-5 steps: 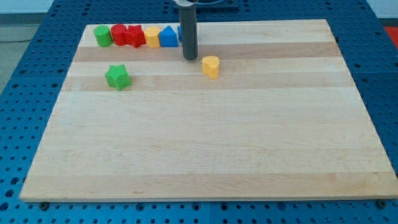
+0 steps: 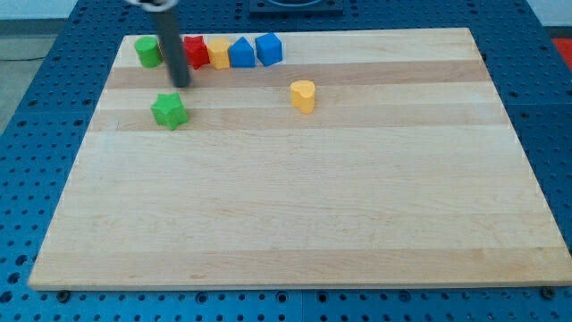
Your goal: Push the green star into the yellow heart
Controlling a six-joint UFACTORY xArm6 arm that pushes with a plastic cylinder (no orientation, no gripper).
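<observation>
The green star (image 2: 168, 111) lies on the wooden board (image 2: 295, 224) at the upper left. The yellow heart (image 2: 304, 95) lies to its right, well apart from it. My tip (image 2: 181, 84) is just above the green star, slightly to its right, with a small gap between them. The rod rises toward the view's top and hides part of the row of blocks behind it.
A row of blocks lines the board's top edge: a green cylinder (image 2: 147, 51), a red block (image 2: 196, 51), a yellow block (image 2: 218, 54), a blue triangular block (image 2: 240, 53) and a blue cube (image 2: 268, 48).
My tip has moved left from beside the yellow heart to just above the green star. No block has moved.
</observation>
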